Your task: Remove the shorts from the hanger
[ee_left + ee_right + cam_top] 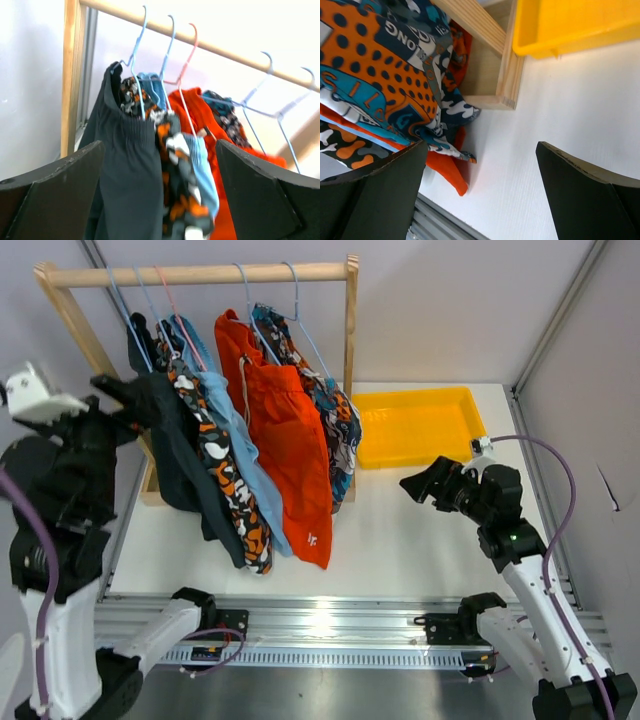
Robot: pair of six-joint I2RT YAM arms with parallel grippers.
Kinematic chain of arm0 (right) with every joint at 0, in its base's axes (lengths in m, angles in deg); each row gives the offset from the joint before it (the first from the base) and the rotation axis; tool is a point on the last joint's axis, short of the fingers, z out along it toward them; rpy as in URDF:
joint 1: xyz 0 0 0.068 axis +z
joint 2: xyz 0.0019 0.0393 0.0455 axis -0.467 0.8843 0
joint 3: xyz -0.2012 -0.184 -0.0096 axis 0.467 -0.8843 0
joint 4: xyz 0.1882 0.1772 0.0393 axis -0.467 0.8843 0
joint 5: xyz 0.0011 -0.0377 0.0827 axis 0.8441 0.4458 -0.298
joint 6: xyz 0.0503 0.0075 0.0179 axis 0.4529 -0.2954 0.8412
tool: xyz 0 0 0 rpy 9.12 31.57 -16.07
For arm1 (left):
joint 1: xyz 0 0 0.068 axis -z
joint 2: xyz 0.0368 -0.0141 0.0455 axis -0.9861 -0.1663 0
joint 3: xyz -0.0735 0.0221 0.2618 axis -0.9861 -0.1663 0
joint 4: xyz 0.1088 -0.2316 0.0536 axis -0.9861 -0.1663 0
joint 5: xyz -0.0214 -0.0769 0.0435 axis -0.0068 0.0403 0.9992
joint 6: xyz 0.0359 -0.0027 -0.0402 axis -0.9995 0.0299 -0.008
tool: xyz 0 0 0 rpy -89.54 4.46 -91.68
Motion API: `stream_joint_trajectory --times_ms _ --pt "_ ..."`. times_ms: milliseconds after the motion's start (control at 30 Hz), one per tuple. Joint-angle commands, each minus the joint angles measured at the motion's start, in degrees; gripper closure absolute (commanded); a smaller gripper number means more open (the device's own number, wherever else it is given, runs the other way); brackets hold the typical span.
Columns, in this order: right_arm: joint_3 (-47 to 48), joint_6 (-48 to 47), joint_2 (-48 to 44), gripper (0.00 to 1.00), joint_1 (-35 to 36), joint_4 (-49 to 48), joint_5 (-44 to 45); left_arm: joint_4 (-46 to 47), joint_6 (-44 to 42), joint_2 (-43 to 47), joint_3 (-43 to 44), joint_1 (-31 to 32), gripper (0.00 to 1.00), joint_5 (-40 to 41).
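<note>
Nearer side: left
My left claw (124, 397), spread open, sits just beside the downward-hanging navy shorts (186, 462); my open right claw (422, 485) is well apart.

Camouflage shorts (224, 485) partly hide light blue shorts (242, 452).

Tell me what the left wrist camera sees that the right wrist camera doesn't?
Only the left wrist view shows the wire hangers hooked over the wooden rail and the dark navy shorts. Only the right wrist view shows the yellow tray, the rack's base and the white table. Both show the red-orange shorts and the camouflage shorts.
</note>
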Motion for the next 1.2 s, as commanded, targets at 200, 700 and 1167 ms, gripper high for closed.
stream_joint_trajectory --times_ms 200,700,1167 --pt "3.1 -2.06 -5.19 0.01 0.43 6.23 -0.65 -4.23 -1.89 -22.97 22.79 0.11 0.18 10.0" --pt "4.68 -3.64 -8.35 0.01 0.43 12.57 -1.35 -8.98 1.53 -27.83 24.94 -6.92 0.37 10.27" --pt "3.89 -3.21 -10.37 0.01 0.43 14.68 -0.99 -6.78 1.97 -29.76 21.33 -12.19 0.13 2.37"
